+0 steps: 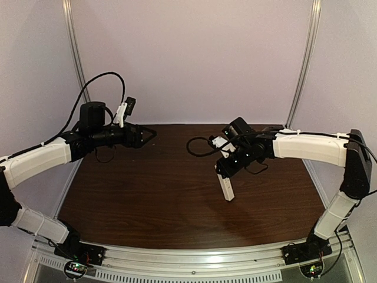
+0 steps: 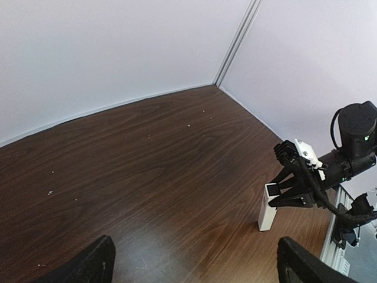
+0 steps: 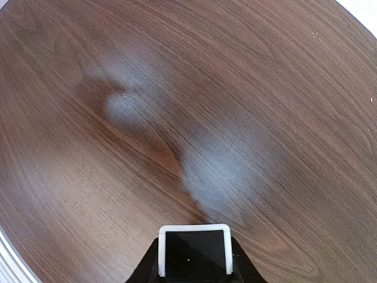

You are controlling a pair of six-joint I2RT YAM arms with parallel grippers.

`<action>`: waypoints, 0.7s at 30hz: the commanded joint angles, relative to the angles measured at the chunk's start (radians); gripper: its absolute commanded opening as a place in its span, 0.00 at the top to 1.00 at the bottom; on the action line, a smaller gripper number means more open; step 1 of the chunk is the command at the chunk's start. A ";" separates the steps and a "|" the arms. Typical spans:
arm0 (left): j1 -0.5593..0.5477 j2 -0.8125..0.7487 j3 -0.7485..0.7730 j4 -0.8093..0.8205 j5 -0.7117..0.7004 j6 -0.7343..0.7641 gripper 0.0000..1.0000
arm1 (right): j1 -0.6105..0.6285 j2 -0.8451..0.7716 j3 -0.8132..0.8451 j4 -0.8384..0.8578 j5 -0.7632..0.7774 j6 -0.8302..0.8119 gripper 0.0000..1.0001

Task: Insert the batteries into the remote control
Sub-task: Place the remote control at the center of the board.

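The remote control point(image 1: 227, 190) is a slim white bar standing nearly upright, its lower end on the dark wooden table. My right gripper point(image 1: 227, 170) is shut on its upper part. In the left wrist view the remote control point(image 2: 267, 212) stands under the right gripper point(image 2: 293, 190). In the right wrist view I look down on the remote control's top end point(image 3: 194, 229), a dark square framed in white between my jaws. My left gripper point(image 1: 147, 134) is open and empty above the table's back left; its fingertips point(image 2: 88, 262) stand wide apart. The batteries are out of view.
The wooden table point(image 1: 147, 188) is enclosed by white walls with metal corner posts point(image 1: 75, 53). A metal rail point(image 1: 188, 259) runs along the near edge. A black cable point(image 1: 200, 147) loops by the right wrist.
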 commanded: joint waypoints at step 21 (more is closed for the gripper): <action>0.001 0.013 0.017 -0.078 -0.090 0.010 0.03 | 0.108 0.427 0.368 -0.417 -0.092 -0.112 1.00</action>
